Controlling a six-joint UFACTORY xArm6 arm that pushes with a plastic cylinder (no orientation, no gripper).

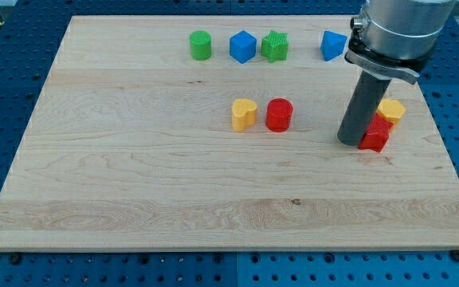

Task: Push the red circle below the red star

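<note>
My tip [350, 142] rests on the wooden surface [134, 175] toward the view's right, touching or just beside the left face of the red star [375, 135]. I carry no hand at all, only the straight rod, so there is nothing to spread or pinch.

The red circle [279, 115] lies to the view's left of my tip and slightly toward the view's top, well apart from it, with bare wood between. It is a short round block with no long axis, so it can be pushed from any side. A yellow heart-shaped block [245, 114] stands just beside it on its far side from me.

The move turns on this, as I judge it: the circle must travel toward the view's right and bottom to end under the star, so my tip needs to get behind it, on its upper-left side, where the yellow heart crowds the approach.

A yellow block [391, 109] sits against the star's upper side, beyond my tip. Below the star and circle the surface is open down to its bottom edge; the right edge is near the star. The row of green and blue blocks at the view's top is out of the way.
</note>
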